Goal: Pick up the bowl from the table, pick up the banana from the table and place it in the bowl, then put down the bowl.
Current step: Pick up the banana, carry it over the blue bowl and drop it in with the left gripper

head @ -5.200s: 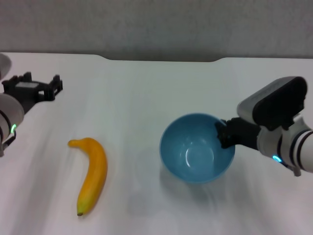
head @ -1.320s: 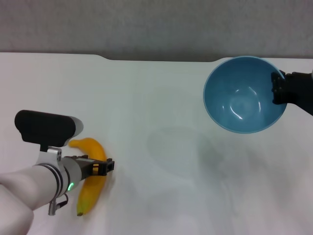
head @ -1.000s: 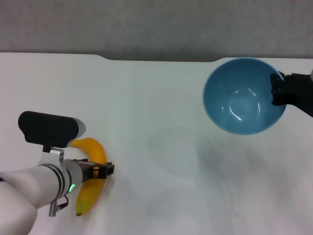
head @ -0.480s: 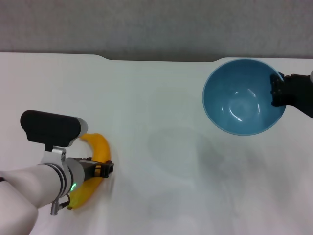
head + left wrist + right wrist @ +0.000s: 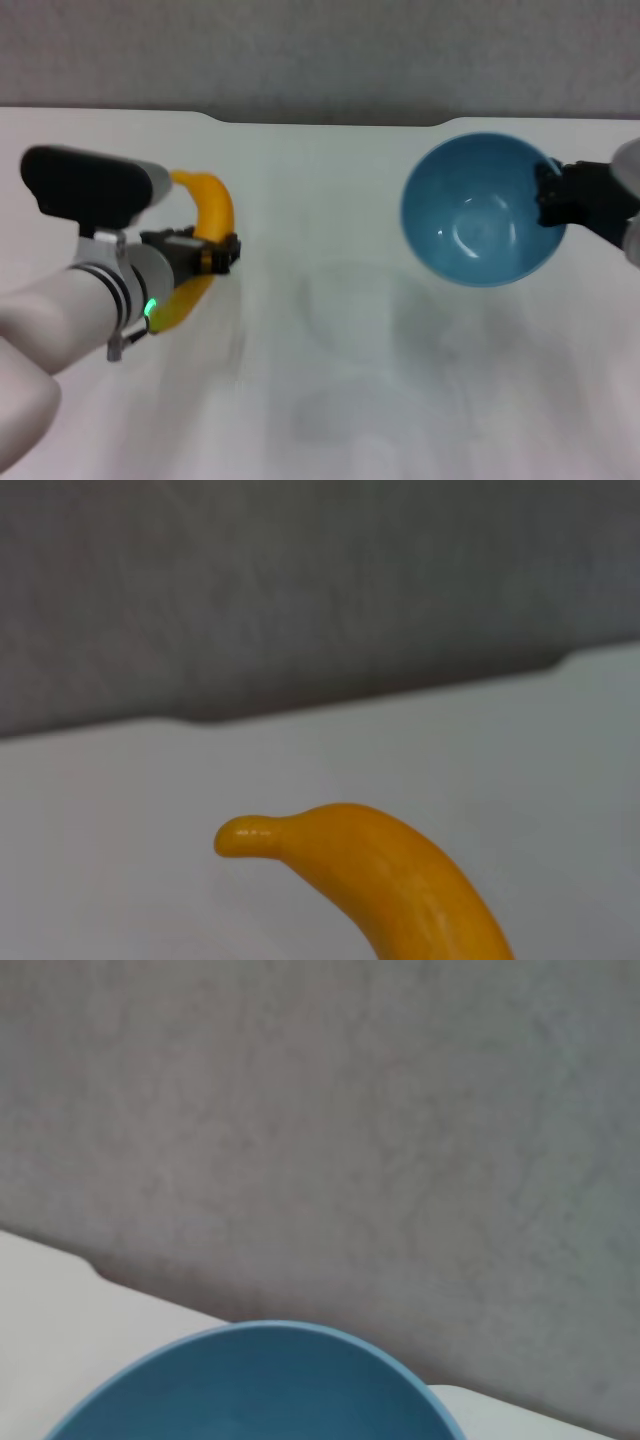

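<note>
In the head view my left gripper (image 5: 222, 254) is shut on the yellow-orange banana (image 5: 209, 215) and holds it in the air over the left of the white table (image 5: 320, 400). The banana's stem end shows in the left wrist view (image 5: 380, 880). My right gripper (image 5: 548, 198) is shut on the right rim of the light-blue bowl (image 5: 480, 212) and holds it above the right of the table, its opening tilted toward me. The bowl's rim also shows in the right wrist view (image 5: 260, 1380).
The table's far edge has a shallow notch (image 5: 330, 122) with a grey wall (image 5: 320, 50) behind it. The bowl's shadow (image 5: 350, 300) lies on the table's middle.
My left gripper has lifted the banana off the table and carried it up and farther back. My right gripper has shifted the bowl right and up.
</note>
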Controlling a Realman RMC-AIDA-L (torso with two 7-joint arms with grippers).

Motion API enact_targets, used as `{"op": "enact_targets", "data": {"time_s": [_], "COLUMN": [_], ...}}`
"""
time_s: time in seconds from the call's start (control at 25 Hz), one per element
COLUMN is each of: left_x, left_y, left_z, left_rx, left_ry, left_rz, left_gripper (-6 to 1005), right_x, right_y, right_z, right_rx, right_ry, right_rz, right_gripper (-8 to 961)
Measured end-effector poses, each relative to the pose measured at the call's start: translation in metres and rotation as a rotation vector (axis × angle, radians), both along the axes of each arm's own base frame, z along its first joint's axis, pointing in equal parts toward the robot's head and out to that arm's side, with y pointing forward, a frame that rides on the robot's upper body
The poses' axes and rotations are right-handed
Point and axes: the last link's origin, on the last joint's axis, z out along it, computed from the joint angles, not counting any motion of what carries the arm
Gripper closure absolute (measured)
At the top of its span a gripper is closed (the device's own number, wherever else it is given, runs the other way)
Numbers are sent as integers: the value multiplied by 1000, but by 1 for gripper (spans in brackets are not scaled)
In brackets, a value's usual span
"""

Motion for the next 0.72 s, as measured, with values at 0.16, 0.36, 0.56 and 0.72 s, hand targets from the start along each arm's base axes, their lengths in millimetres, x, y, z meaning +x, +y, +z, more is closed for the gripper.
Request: {"op": "enact_targets", "data": {"time_s": [0.16, 0.36, 0.56, 0.72], "left_x": [8, 31, 33, 35], "left_y": [8, 7, 3, -8], "left_z": [13, 22, 23, 22], "left_rx": [55, 86, 93, 98], "left_ry": [-45, -101, -132, -178], "left_rz": [-34, -106, -104, -118], "left_gripper": [473, 467, 461, 457], "right_x": [-6, -3, 6, 16], "right_y": [7, 10, 11, 4], "right_z": [-16, -24, -37, -46], "right_rx": [-48, -87, -129, -159], "right_ry": [-16, 24, 46, 83], "right_rz": [15, -22, -70, -116], "right_gripper": [897, 896, 896, 895]}}
